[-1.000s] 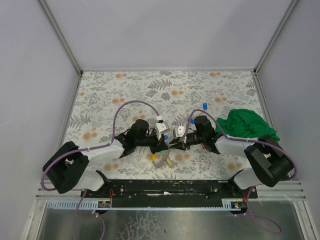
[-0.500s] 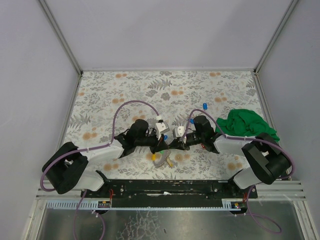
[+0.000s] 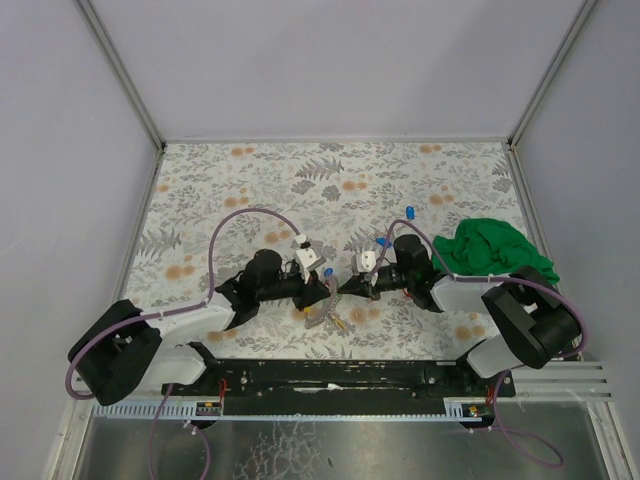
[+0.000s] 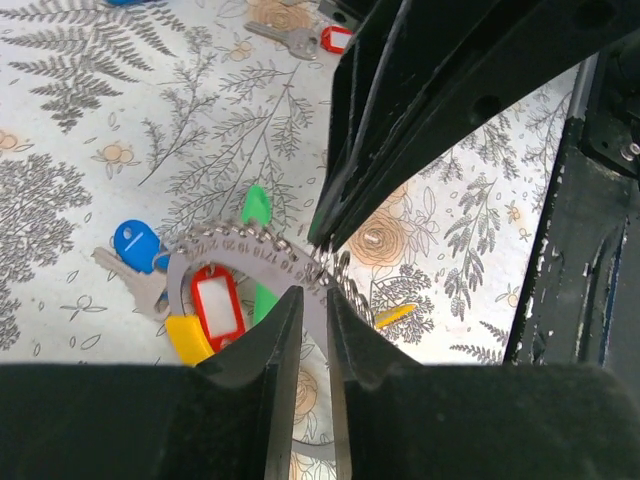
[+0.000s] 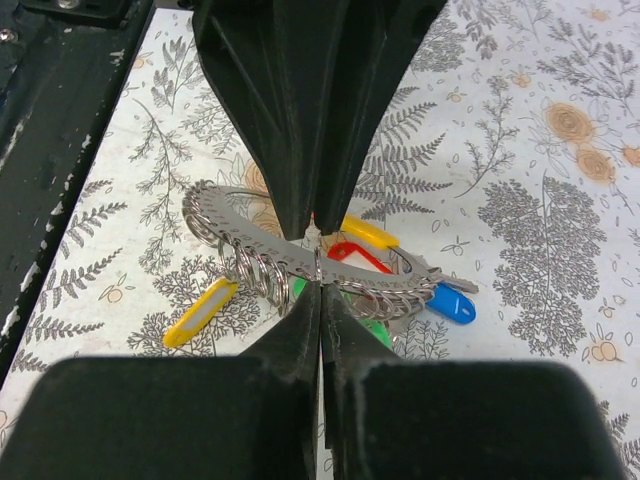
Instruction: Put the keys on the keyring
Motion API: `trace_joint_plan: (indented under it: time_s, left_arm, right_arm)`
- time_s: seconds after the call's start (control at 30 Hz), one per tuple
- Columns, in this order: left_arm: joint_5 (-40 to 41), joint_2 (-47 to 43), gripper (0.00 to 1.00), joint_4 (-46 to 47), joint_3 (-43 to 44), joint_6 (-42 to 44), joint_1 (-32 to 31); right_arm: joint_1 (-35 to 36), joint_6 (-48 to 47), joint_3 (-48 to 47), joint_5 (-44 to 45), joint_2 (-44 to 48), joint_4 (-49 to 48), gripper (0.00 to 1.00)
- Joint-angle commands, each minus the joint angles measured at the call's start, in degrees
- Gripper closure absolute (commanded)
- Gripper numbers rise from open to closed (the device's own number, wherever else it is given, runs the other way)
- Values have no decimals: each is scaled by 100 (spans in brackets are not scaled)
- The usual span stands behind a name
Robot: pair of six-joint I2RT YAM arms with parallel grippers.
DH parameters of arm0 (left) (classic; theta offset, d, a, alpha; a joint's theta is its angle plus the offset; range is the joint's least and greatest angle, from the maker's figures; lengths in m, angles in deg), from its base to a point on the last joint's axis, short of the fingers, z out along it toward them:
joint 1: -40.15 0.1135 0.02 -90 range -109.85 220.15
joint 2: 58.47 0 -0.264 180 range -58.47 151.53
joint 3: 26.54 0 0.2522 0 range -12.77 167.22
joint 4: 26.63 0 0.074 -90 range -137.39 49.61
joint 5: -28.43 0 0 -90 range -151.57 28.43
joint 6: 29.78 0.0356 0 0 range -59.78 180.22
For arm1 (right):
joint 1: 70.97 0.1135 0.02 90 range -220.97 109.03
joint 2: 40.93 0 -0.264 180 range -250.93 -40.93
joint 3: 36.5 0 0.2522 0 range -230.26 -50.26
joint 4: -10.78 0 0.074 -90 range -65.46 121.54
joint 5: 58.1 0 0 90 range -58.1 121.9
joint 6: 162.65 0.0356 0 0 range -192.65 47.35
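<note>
The keyring [image 4: 235, 252] [image 3: 325, 318] is a flat silvery numbered band strung with small split rings; red [image 4: 217, 303], yellow and green tags hang from it. It is held above the floral table between both grippers. My right gripper [image 5: 319, 283] is shut, its tips pinching the band's edge at a small ring [image 5: 316, 262]. My left gripper [image 4: 312, 298] faces it with the jaws a narrow slit apart, and the band shows through the gap. A blue-tagged key [image 4: 135, 245] lies against the ring. More keys lie apart: a red-tagged one [image 4: 335, 38] and a blue one [image 3: 409, 211].
A crumpled green cloth [image 3: 495, 250] lies at the right, beside the right arm. The black base rail [image 3: 340, 375] runs along the near edge. White walls close the table on three sides. A loose yellow tag [image 5: 200, 312] trails off the ring's left end.
The right jaws have closed onto the keyring band. The left jaws have parted a little, and the left arm's elbow and base link have swung left and nearer.
</note>
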Motion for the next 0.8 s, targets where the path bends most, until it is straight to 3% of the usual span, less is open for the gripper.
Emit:
trace_joint_plan:
  time_s: [0.0, 0.23, 0.77]
  left_arm:
    - [290, -147, 84, 775, -193, -225, 120]
    - [151, 59, 81, 837, -119, -176, 128]
    - [-86, 214, 79, 901, -25, -111, 127]
  right_arm:
    - [-120, 465, 84, -134, 48, -1091, 100]
    - [-119, 687, 165, -182, -96, -1513, 100]
    - [-120, 692, 73, -329, -267, -1491, 100]
